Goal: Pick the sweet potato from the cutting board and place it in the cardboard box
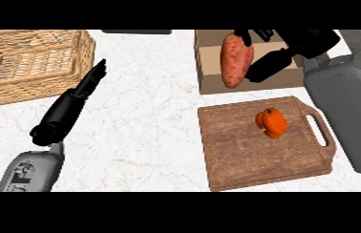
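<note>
Head view. Reddish-orange oblong sweet potato (236, 60) sits upright over the open brown cardboard box (210, 79), off the board. Black right hand (285, 53) pinches it, thumb and fingers on either side. Orange bell pepper (271, 123) on brown wooden cutting board (239, 155). Left hand (67, 108) flat, fingers straight, over white marbled table (141, 132) beside woven wicker basket (42, 60).

Long reddish-orange sweet potato (236, 60) over open cardboard box (210, 77) — wooden cutting board (239, 151) w/ handle just beside box.
</note>
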Controlling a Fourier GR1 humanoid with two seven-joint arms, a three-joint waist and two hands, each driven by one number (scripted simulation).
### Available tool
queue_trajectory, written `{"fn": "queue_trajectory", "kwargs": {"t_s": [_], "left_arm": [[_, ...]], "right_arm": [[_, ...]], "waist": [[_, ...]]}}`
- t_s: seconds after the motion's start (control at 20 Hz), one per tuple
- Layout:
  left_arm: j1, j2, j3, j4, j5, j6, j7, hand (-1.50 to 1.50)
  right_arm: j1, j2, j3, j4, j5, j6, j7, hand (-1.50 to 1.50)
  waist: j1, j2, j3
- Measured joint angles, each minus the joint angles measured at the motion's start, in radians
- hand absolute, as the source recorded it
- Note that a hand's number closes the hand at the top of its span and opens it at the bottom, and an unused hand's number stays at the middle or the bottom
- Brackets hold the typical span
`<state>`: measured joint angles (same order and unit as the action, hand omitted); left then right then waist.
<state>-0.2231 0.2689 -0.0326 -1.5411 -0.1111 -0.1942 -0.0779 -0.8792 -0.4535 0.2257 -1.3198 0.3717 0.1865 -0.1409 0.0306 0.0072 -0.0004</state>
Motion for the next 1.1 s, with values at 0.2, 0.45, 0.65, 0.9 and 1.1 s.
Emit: {"fn": "queue_trajectory", "kwargs": {"t_s": [0.2,0.45,0.65,0.9,1.1], "left_arm": [[-0.017,-0.006,-0.002,0.009,-0.009,0.001,0.003,0.00],[-0.022,-0.007,-0.002,-0.002,-0.003,-0.011,0.008,0.00],[-0.029,-0.013,-0.008,-0.002,-0.007,-0.014,0.014,0.00],[-0.041,-0.022,-0.012,-0.008,-0.011,-0.012,0.024,0.00],[-0.043,-0.026,-0.010,0.003,-0.012,-0.013,0.018,0.00]], "right_arm": [[-0.086,-0.023,0.022,0.198,0.081,0.028,-0.084,1.50],[-0.173,-0.039,0.075,0.429,0.161,0.111,-0.156,1.50],[-0.231,-0.055,0.110,0.607,0.224,0.149,-0.273,1.50],[-0.293,-0.060,0.161,0.796,0.310,0.183,-0.373,-1.50],[-0.323,-0.071,0.183,0.891,0.339,0.218,-0.533,-1.50]], "waist": [[0.005,0.003,0.000],[0.018,0.008,0.000],[0.024,0.012,0.000],[0.035,0.016,0.001],[0.036,0.018,0.001]]}}
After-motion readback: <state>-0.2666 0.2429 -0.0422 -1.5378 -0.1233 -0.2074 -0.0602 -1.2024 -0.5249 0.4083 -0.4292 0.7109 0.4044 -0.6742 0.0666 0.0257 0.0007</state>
